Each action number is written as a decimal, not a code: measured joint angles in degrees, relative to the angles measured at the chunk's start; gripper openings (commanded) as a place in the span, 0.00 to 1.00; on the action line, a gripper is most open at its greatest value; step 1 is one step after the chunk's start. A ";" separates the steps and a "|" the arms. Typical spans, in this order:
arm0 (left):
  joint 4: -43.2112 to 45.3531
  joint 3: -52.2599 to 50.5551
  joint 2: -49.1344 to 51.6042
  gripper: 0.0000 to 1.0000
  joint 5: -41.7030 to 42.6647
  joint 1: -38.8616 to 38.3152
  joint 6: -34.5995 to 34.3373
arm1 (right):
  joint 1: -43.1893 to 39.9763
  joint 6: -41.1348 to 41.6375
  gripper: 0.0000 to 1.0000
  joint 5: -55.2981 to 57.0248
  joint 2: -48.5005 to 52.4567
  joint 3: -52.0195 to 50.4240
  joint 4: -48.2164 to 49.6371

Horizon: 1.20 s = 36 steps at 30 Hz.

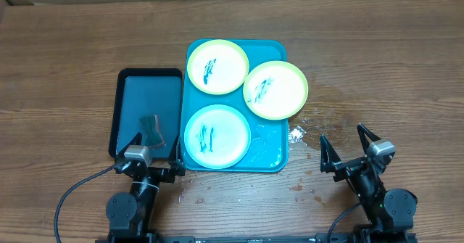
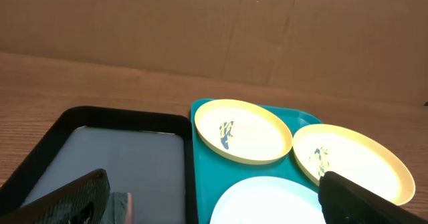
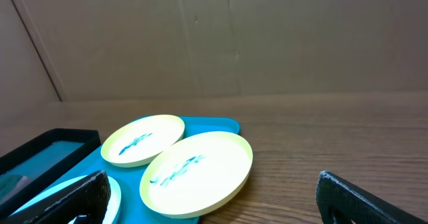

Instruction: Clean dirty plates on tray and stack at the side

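Visibility first. L wrist cam cuts the blue plate [image 2: 267,198] off at the bottom edge, so you only get its far rim, low between your two dark fingers [image 2: 73,198]. R wrist cam clips it too, at bottom left, partly behind a finger. Grey lump [image 1: 152,128] on the black tray [image 1: 148,91] could be cloth or sponge, can't tell. On L wrist cam it's just a sliver beside the left finger. Small shiny scrap [image 1: 296,134] lies on the table [image 1: 391,54] just off the cyan tray [image 1: 270,51], and you can't make out what it is. Wet-looking patch [image 1: 330,98] sits further right, edges vague.

Left gripper [image 1: 155,146]: jaws spread wide, nothing held, over the near end of the black tray. The grey lump is just ahead, nearer the left finger. Blue plate lies just to the right, on the near-left part of the cyan tray.

Right gripper [image 1: 341,134]: jaws wide apart too, empty, over bare table right of the cyan tray and apart from every plate. The nearest one, the right plate [image 1: 275,90], is ahead and to the left, overhanging the tray's right rim. The back plate [image 1: 217,67] sits at the far-left corner, its rim meeting the right plate's. Touching or overlapping, can't tell.

All 3 plates carry blue-green scribbles.
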 measured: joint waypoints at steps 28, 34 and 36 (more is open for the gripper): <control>17.88 0.72 -0.07 1.00 0.55 0.00 1.99 | 0.00 0.07 1.00 -10.38 31.71 48.28 -31.19; 1.40 12.79 3.32 1.00 0.74 0.00 3.54 | 0.00 0.02 1.00 -10.86 51.74 69.35 -47.58; -6.60 20.04 8.00 1.00 0.90 0.00 3.52 | 0.00 0.02 1.00 -11.34 57.37 73.70 -48.81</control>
